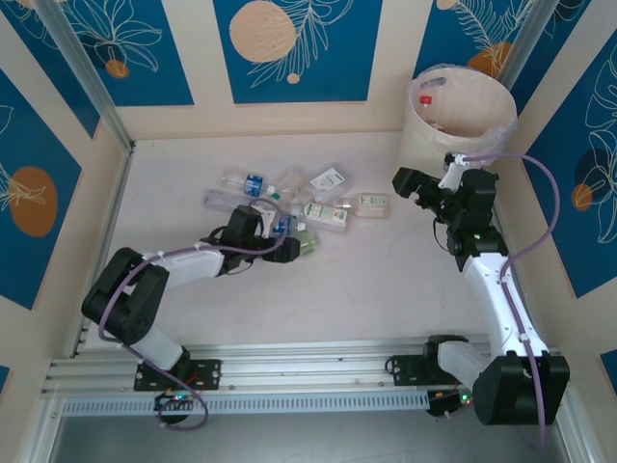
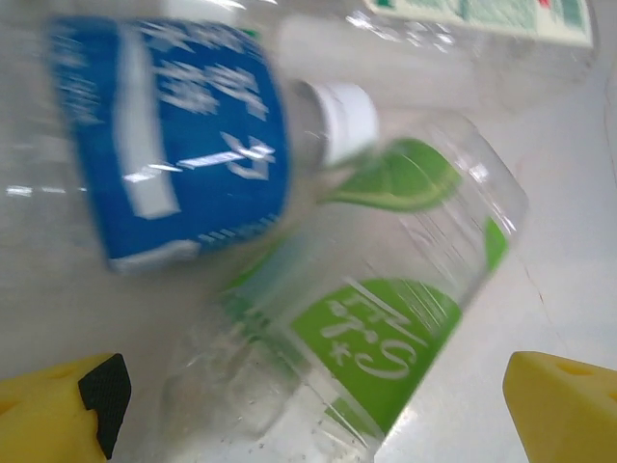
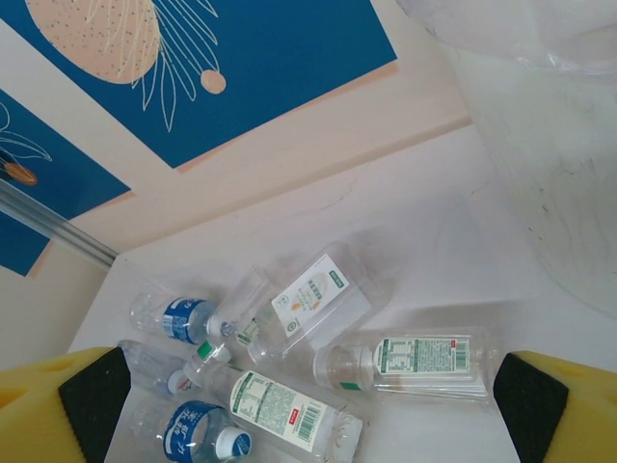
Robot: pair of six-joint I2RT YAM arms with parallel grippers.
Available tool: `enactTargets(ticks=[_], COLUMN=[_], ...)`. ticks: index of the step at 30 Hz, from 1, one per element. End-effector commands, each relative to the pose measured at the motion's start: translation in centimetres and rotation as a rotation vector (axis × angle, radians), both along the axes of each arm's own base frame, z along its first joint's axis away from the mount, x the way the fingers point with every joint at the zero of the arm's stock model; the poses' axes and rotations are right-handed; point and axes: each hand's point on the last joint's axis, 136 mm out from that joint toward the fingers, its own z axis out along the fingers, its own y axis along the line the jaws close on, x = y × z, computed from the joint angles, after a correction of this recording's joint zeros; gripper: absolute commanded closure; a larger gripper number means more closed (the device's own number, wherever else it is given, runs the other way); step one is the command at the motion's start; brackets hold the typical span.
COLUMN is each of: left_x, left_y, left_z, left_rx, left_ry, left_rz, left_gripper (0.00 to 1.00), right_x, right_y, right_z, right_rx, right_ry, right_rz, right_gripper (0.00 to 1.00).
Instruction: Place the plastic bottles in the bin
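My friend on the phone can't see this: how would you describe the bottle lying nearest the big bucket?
Find the big off-white bin at the far right corner of the table, then the cluster of plastic bottles to its left. The rightmost bottle lies on its side, clear with a white, green-printed label; no other lies as near the bin.

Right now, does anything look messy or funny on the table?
Yes. The plastic bottles lie tipped over in a jumbled pile on the table, some looking squashed, instead of in the bin. A green-label bottle lies slanted next to a blue-label one.
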Motion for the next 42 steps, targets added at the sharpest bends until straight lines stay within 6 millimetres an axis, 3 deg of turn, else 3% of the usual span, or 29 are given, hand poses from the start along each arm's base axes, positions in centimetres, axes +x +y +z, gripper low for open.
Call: enactTargets(ticks=[1, 7, 16, 22, 26, 35, 39, 42], left_x=[-1.4, -2.7, -0.9, -1.0, -1.3, -2.1, -3.3, -4.0], left_y=[-1.7, -2.2, -1.7, -2.7, -3.3, -5.3, -7.4, -8.5], left_z=[0.1, -1.2, -2.9, -3.3, -2.8, 0.1, 2.7, 4.3], left_rx=[0.048, 0.192, 0.445, 0.493, 0.463, 0.273, 0.113, 0.025], left_ry=[-0.093, -0.171, -0.248, -0.282, -0.295, -0.306, -0.289, -0.272], left_rz=[-0.143, -0.228, -0.154, -0.146, -0.139, -0.149, -0.191, -0.214], left_gripper=[0.0, 0.02, 0.08, 0.2, 0.34, 0.47, 0.56, 0.64], right_x=[-0.3, -0.2, -0.3, -0.3, -0.5, -2.4, -3.0, -3.4], right_y=[0.0, -0.2, -0.3, -0.3, -0.1, 1.1, 1.4, 3.6], right_z=[1.7, 1.3, 0.8, 0.6, 0.2, -3.3, -4.9, -5.6], right_rx=[-0.024, -0.022, -0.013, -0.013, -0.018, 0.045, 0.254, 0.441], right_ry=[-0.059, -0.053, -0.032, -0.024, -0.008, 0.149, 0.271, 0.336], right_rz=[0.011, -0.004, -0.012, -0.012, 0.003, 0.057, -0.013, 0.055], right_gripper=[0.01, 0.01, 0.01, 0.0, 0.01, 0.0, 0.01, 0.02])
